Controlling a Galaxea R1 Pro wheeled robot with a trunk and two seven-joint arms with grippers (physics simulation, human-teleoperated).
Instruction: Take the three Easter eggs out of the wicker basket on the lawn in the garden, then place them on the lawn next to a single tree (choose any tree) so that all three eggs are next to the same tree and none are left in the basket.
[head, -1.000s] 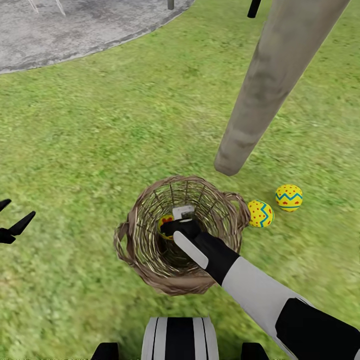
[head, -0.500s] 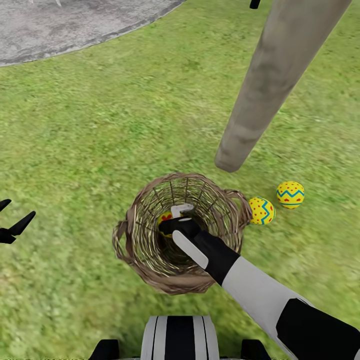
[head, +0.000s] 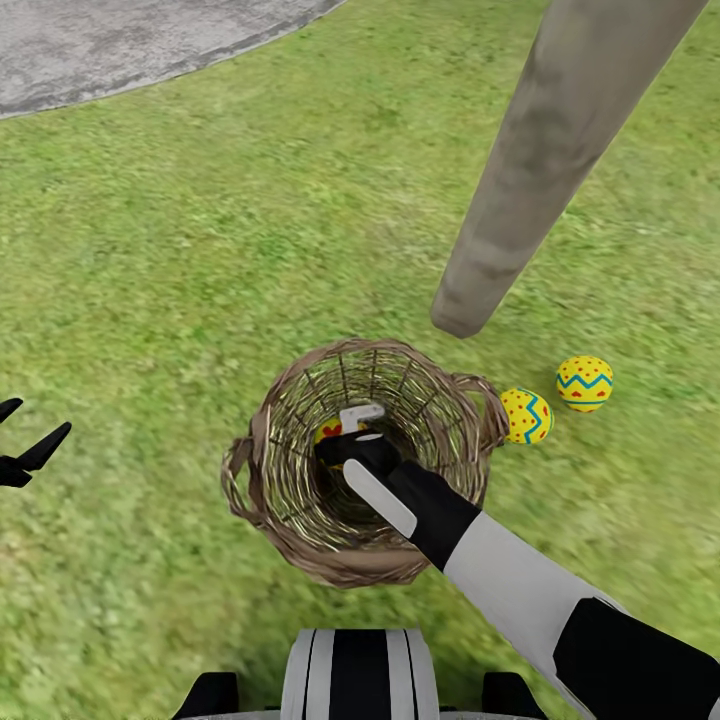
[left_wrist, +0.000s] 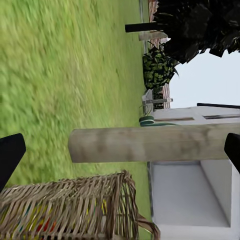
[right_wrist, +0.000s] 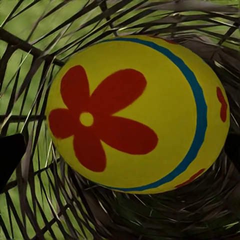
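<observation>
The wicker basket (head: 300, 548) stands on the lawn (head: 200, 250) just in front of me, close to the pale trunk of the tree (head: 540, 170). My right gripper (head: 345, 440) reaches down inside it and stands open around one Easter egg (right_wrist: 135, 115), yellow with a red flower and a blue band, which lies on the basket's woven bottom (right_wrist: 150, 220). Two more eggs (head: 526, 416) (head: 585, 383) lie on the grass right of the basket, near the trunk's foot. My left gripper (head: 35, 420) hovers open and empty over the grass at far left.
A grey paved patch (head: 100, 40) curves across the far left. The left wrist view looks past the basket (left_wrist: 75, 210) and the trunk (left_wrist: 150, 144) to a white house wall (left_wrist: 185, 200) and a bush (left_wrist: 157, 67). My base (head: 358, 675) sits just behind the basket.
My body has sunk a little, so the basket, eggs and trunk look slightly larger. The right gripper stays down in the basket at the egg; the left arm has not moved.
</observation>
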